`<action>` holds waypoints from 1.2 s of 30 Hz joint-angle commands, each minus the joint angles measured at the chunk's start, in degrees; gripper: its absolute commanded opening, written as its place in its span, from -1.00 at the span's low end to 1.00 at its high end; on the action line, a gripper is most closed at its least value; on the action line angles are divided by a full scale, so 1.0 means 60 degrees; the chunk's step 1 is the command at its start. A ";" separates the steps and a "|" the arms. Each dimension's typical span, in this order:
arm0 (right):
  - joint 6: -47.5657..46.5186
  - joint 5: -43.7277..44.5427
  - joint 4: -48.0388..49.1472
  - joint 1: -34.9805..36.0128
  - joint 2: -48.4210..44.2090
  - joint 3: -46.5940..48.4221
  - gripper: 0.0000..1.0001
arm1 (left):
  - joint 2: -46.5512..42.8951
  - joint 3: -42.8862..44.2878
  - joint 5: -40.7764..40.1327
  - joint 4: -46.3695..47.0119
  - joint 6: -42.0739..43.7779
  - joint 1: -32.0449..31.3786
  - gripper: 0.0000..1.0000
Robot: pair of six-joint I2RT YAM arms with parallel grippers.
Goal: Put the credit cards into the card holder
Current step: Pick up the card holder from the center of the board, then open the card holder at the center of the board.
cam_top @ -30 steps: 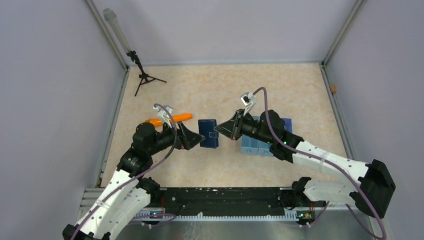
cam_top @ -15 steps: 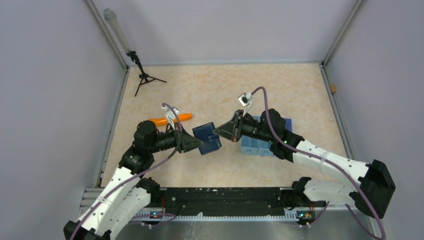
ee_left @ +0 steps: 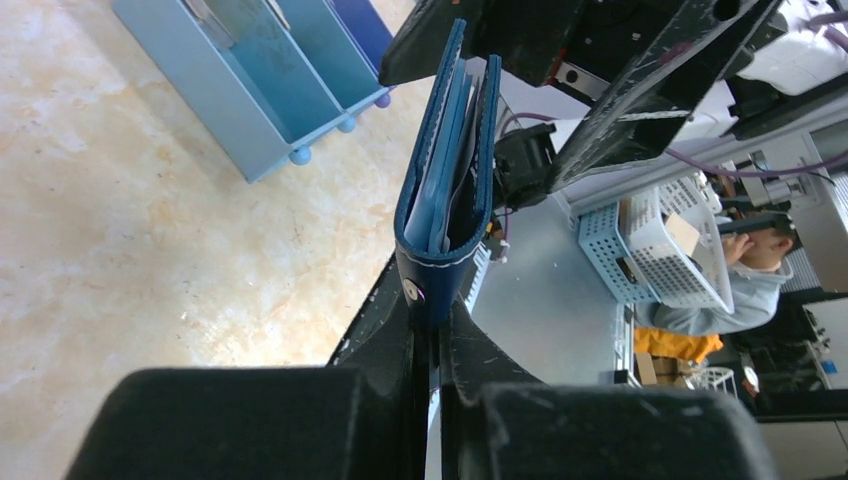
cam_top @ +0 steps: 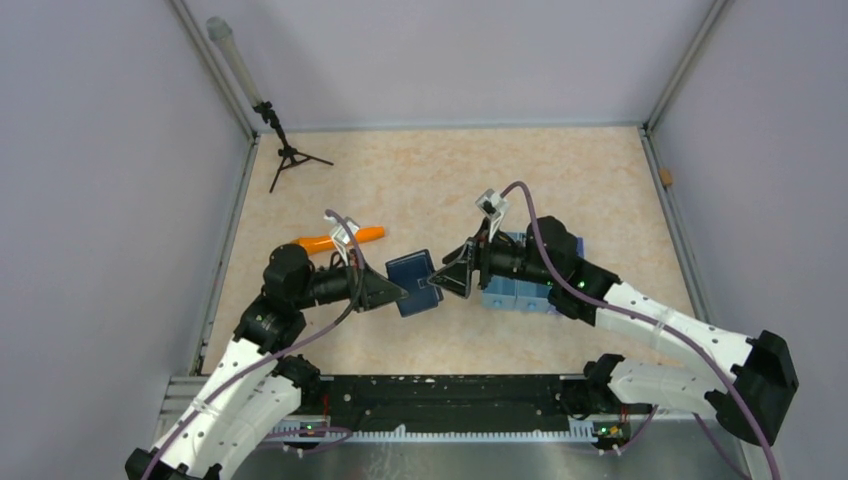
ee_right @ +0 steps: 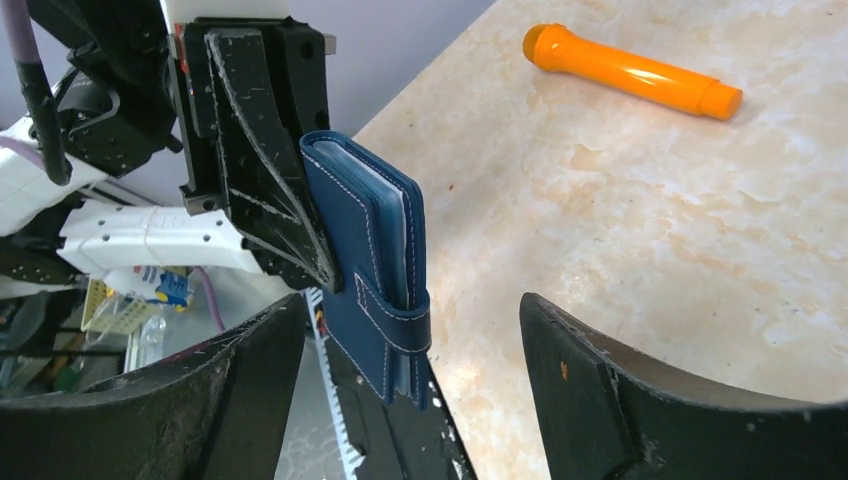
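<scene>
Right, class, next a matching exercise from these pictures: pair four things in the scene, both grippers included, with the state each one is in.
Things:
1. left gripper
2. right gripper
3. card holder
4. orange tube

States:
A. lying flat on the table
B. open, one finger on each side of the card holder
C. navy, folded closed
D. clamped shut on the card holder

Pairs: 1-D, 2-B, 3-C, 4-A
</scene>
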 commanded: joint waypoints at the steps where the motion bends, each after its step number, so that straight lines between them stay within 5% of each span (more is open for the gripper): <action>1: -0.0648 -0.0942 -0.0061 -0.0060 0.0181 0.0598 0.55 | -0.0057 0.0516 0.0811 0.0495 0.0083 0.0022 -1.00; 3: -0.0514 -0.1456 0.0236 -0.0050 0.0502 0.0689 0.52 | -0.0035 0.0510 0.0921 0.0557 0.0073 0.0017 -1.00; 7: -0.0345 -0.2099 0.0936 0.0065 0.1008 0.0822 0.12 | 0.0091 0.0473 0.0892 0.0345 0.0244 0.0017 -1.00; 8: -0.0380 -0.2172 0.1045 0.0111 0.1082 0.0869 -0.05 | 0.0133 0.0462 0.0829 0.0206 0.0281 0.0017 -1.00; 11: -0.1137 -0.2152 0.0535 0.0383 0.1259 0.1266 -1.00 | 0.0226 0.0388 0.0450 -0.0491 0.0512 0.0028 -0.95; 12: -0.1627 -0.1721 0.0041 0.0502 0.1238 0.1451 -1.00 | 0.0210 0.0430 0.0211 -0.0871 0.0659 0.0031 -0.63; 13: -0.2040 -0.1166 -0.0426 0.0622 0.1178 0.1576 -1.00 | 0.0152 0.0495 0.0006 -0.1235 0.0780 0.0032 0.05; 14: -0.2419 -0.0582 -0.0744 0.0677 0.1083 0.1627 -1.00 | 0.0086 0.0580 -0.0234 -0.1543 0.0830 0.0032 0.49; 16: -0.2897 0.0683 -0.1106 0.0688 0.0813 0.1541 -1.00 | -0.0223 0.0919 -0.1011 -0.2142 0.0746 0.0032 0.90; 20: -0.3798 0.2941 -0.0911 0.0761 -0.0057 0.0887 -1.00 | -0.0614 0.1475 -0.2846 -0.2492 -0.0526 0.0093 0.97; 27: -0.6634 0.4275 0.0536 0.1709 -0.0886 -0.0449 -1.00 | 0.0123 0.2027 -0.3811 -0.1855 -0.4527 0.0458 0.98; 36: -0.9810 0.5224 0.2190 0.3887 -0.1410 -0.1488 -1.00 | 0.0695 0.2258 -0.4231 -0.2840 -0.5279 0.0735 0.97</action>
